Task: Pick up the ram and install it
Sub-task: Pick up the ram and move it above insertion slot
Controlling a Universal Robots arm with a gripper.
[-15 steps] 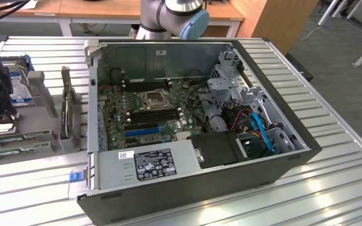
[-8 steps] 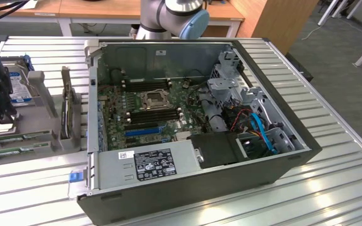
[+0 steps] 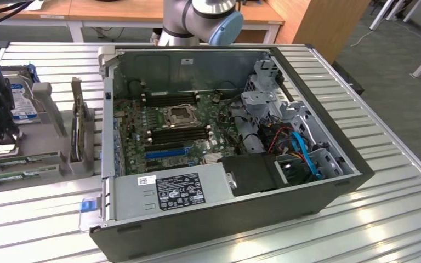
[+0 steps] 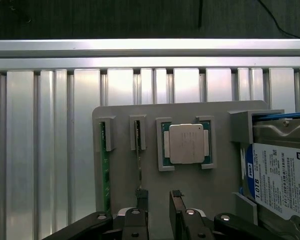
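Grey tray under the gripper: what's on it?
On the tray: two ram sticks on edge, a silver processor chip and a hard drive at one side. The gripper hides the sticks' near ends.

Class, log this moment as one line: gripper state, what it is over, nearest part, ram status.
gripper: open | over: parts tray | nearest: ram | ram: standing in tray slot, not held

**Outer ram stick [image 4: 105, 172] and inner ram stick [image 4: 138, 160]: both on edge in their slots**

Through my wrist camera I see both as slim green boards, parallel and a little apart, each standing in its own narrow slot of the grey holder [image 4: 122, 175]. The outer one shows a bright green edge; the inner one looks darker (thinner too, seen edge-on). In the exterior view they show as two green strips at the exterior view's left, outside the computer case.
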